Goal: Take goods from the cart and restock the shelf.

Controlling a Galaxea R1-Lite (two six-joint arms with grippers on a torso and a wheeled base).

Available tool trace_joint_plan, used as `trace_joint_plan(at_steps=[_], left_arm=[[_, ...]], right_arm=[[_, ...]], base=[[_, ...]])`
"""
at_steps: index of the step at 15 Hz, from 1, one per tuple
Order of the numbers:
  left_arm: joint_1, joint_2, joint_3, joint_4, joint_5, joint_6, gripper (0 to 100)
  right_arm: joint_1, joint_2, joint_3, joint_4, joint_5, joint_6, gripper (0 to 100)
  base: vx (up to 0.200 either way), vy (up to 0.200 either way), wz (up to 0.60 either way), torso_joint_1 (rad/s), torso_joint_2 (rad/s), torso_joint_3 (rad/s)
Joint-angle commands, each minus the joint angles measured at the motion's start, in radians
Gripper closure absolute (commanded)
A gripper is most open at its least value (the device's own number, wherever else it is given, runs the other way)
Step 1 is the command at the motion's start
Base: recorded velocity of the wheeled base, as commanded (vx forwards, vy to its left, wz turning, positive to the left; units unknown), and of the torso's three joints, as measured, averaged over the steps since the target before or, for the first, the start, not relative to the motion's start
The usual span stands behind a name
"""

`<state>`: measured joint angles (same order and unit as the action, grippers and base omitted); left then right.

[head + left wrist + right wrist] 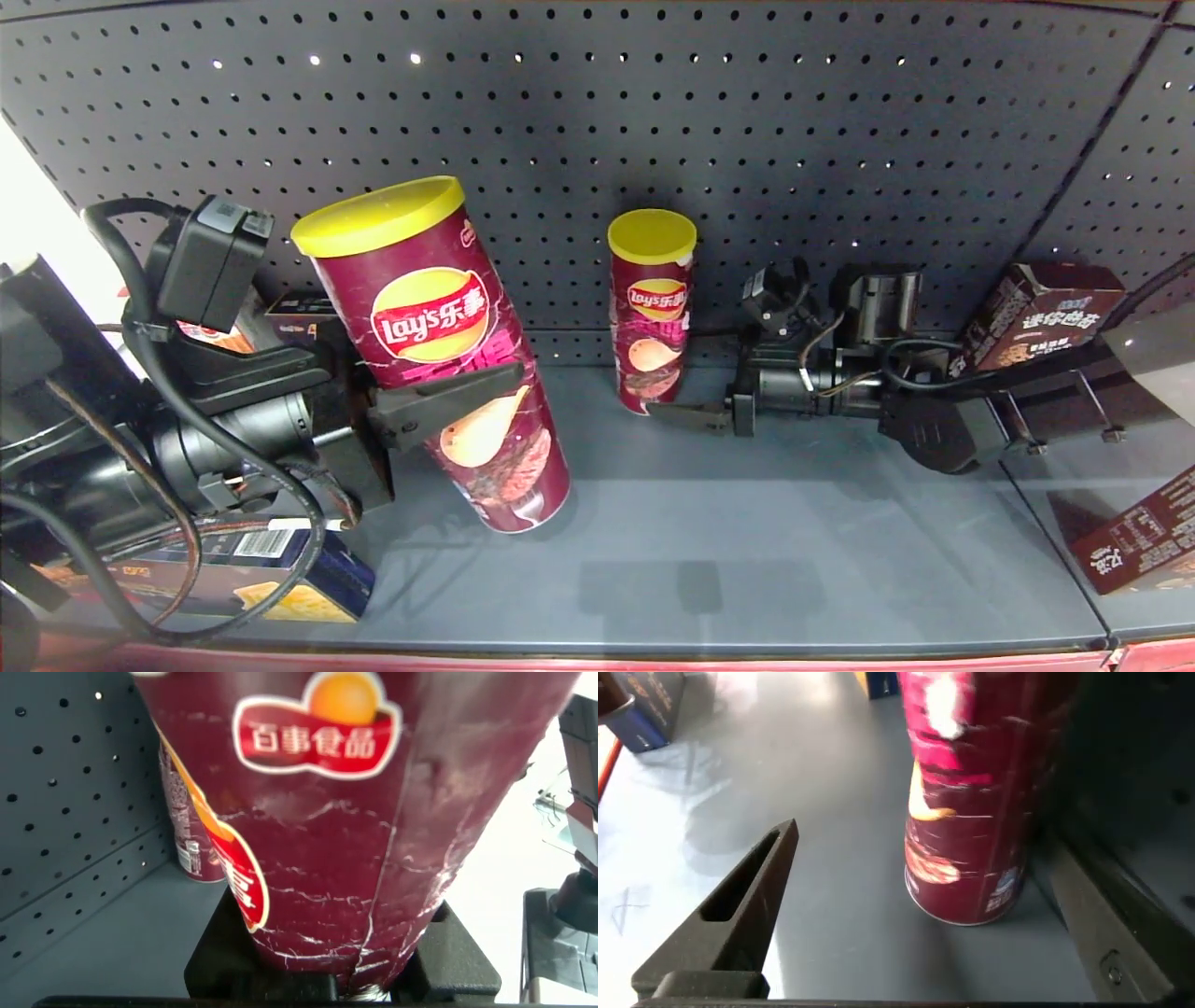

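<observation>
Rear chip can stands upright on the shelf near the pegboard. It sits between the spread fingers of the right tool, which grips nothing. The left tool is clamped on the tilted chip can, whose base is low at the shelf; whether it touches is unclear. I judge one can placed, and the tilted one not yet stood upright and released.

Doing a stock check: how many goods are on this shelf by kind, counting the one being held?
Chip cans: 2, held can in the left hand, standing can
Dark blue boxes: 2, front blue box, rear blue box partly hidden
Brown boxes: 2, rear brown box, front brown box
Total: 6
</observation>
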<state>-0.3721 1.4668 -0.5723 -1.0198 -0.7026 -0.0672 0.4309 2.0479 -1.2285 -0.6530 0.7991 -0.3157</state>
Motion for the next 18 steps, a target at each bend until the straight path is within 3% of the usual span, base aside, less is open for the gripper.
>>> trace_joint_plan(at_steps=[1,6,7,17,18], left_arm=[[-0.001,0.0,0.0,0.0,0.002,0.0,100],[0.006,-0.002,0.005,0.0,0.0,0.0,100],[0.006,-0.002,0.002,0.0,0.0,0.0,100],[0.009,-0.002,0.009,0.001,0.005,0.0,100],[0.009,-0.003,0.009,0.001,0.005,0.0,100]], right_arm=[[0.002,-0.012,0.011,0.0,0.0,0.0,0],[0.0,-0.018,0.006,0.0,-0.06,0.001,0],[0.002,0.021,-0.083,0.0,-0.117,0.017,0],[0.052,0.143,-0.259,-0.011,-0.129,0.096,0],[0.052,0.14,-0.259,-0.011,-0.14,0.096,100]], base=[[0.0,0.0,0.0,0.0,0.0,0.0],[0.0,0.0,0.0,0.0,0.0,0.0],[0.0,0.0,0.0,0.0,0.0,0.0],[0.0,0.0,0.0,0.0,0.0,0.0],[0.0,0.0,0.0,0.0,0.0,0.0]])
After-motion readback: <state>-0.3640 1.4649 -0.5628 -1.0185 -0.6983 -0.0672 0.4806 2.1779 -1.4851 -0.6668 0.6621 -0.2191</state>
